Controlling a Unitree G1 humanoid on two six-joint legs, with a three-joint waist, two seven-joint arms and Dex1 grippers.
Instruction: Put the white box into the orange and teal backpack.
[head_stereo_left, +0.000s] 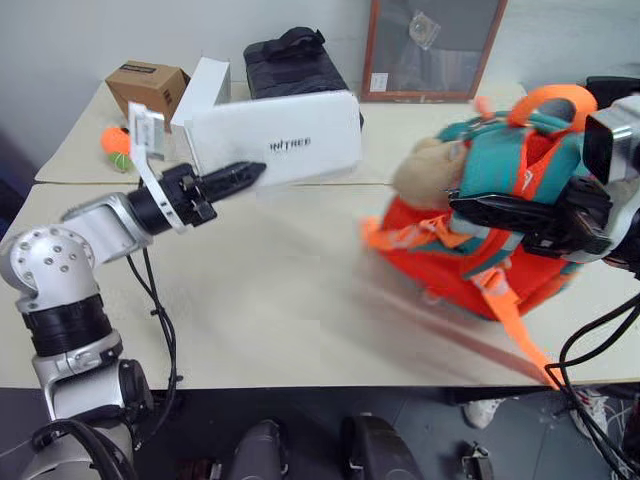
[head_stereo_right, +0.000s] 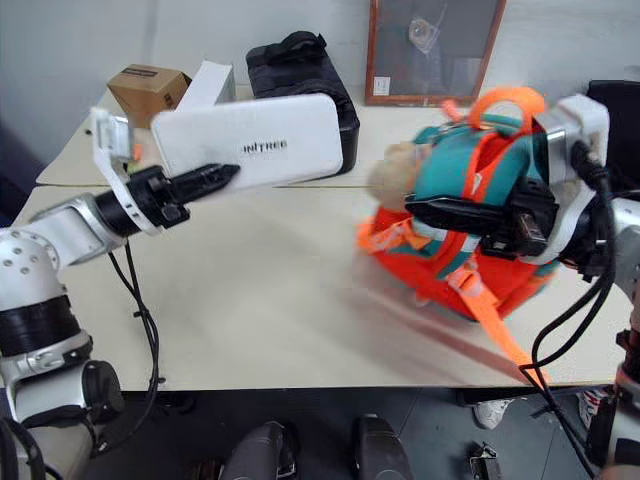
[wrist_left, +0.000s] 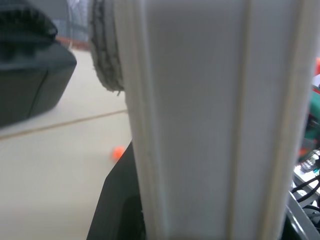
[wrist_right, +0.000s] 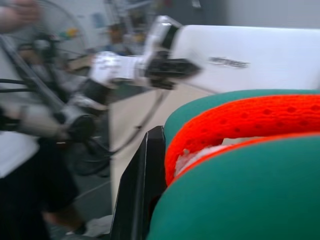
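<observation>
The flat, smooth white box (head_stereo_right: 250, 140) with rounded corners and small dark lettering on its broad face is held above the matte beige tabletop (head_stereo_left: 270, 310), clear of the surface, with its long side roughly level. The left gripper (head_stereo_right: 205, 180) pinches the box at its lower left end; one tapered black finger (head_stereo_right: 215, 178) lies across the glossy front face. In the left wrist view the box's (wrist_left: 210, 120) ribbed narrow edge stands upright between the fingers.

The rounded orange and teal backpack (head_stereo_left: 480, 240) of soft fabric is held over the right side of the table, close to the box, with loose orange webbing straps trailing toward the table edge and a tan plush toy (head_stereo_left: 425, 165) at its upper left. The right gripper (head_stereo_right: 455, 215) has its black fingers pressed together on the backpack's padded teal strap; the right wrist view shows orange mesh (wrist_right: 245, 122) between teal foam bands.

Behind the box stand a black padded bag (head_stereo_right: 300, 65), a brown cardboard carton (head_stereo_left: 147, 85), and a tall sharp-edged white carton (head_stereo_left: 205, 90).
</observation>
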